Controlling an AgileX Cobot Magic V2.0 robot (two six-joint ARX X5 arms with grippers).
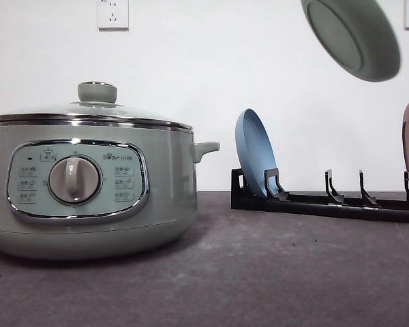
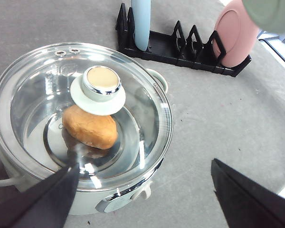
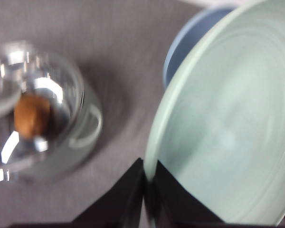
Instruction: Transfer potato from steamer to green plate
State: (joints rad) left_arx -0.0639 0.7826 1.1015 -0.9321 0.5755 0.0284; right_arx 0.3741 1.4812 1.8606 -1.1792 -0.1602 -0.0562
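The right gripper (image 3: 149,194) pinches the green plate (image 1: 354,37) by its rim, high above the rack (image 1: 327,201). The potato (image 2: 90,126) sits inside the lidded steamer (image 1: 88,187), left; the left gripper (image 2: 142,190) hangs spread above it.

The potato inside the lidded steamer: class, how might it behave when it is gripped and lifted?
The potato looks firm and lumpy, so it probably stays rigid between the fingers. Its rounded oval shape suggests it could roll once set on the green plate. Its smooth skin may be slippery, particularly if damp under the glass lid.
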